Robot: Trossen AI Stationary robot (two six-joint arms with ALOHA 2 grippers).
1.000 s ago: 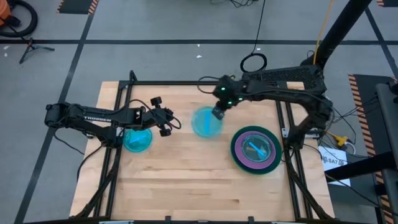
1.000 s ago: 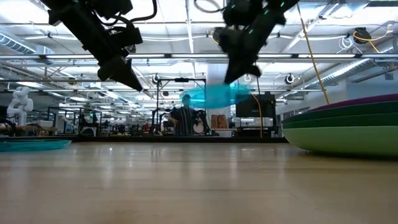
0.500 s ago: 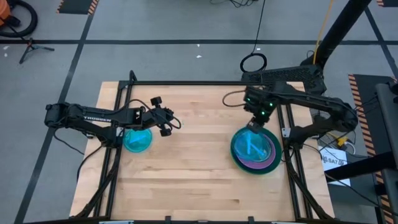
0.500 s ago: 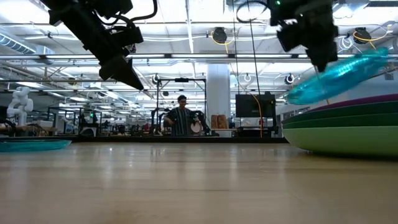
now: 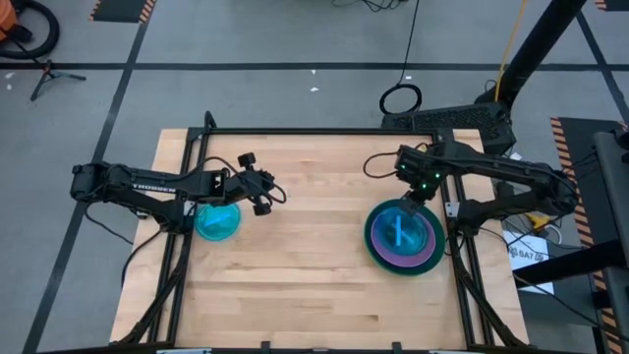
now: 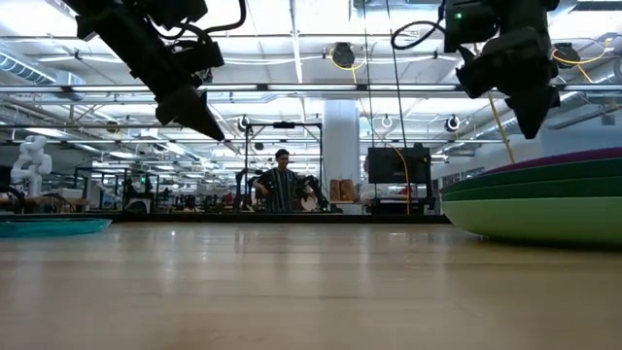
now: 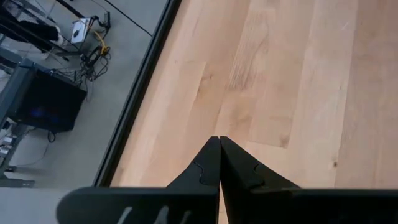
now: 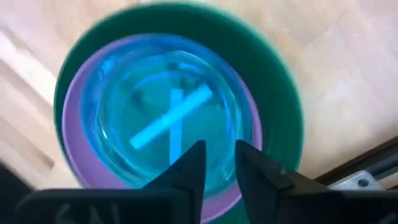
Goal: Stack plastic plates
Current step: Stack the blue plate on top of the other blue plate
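A stack of plates (image 5: pixel 404 261) stands on the table's right part: light green (image 6: pixel 544 222) at the bottom, dark green (image 8: pixel 277 93) above it, then purple (image 8: pixel 69 127). Two small cyan-blue plates lie flat on top (image 5: pixel 400 232). My right gripper (image 8: pixel 217 160) hovers open just above the stack's far edge (image 5: pixel 410 199), clear of it in the low view (image 6: pixel 535 124). A third cyan-blue plate (image 5: pixel 217 220) lies flat on the table's left part. My left gripper (image 5: pixel 275 194) waits shut (image 7: pixel 219 144) in the air beside that plate. The remaining plates are hidden.
Bare wood (image 5: pixel 314 256) spreads between the left cyan plate and the stack. A black frame rail (image 5: pixel 454 211) runs close by the stack's right side. Beyond the table's far edge a person (image 6: pixel 282 187) is seen in the room.
My right gripper has carried a cyan-blue plate from above the table's middle toward the right edge and down onto the stack. The plate was tilted half a second ago; now it lies flat on another cyan-blue plate, let go. The gripper still hovers above the stack.
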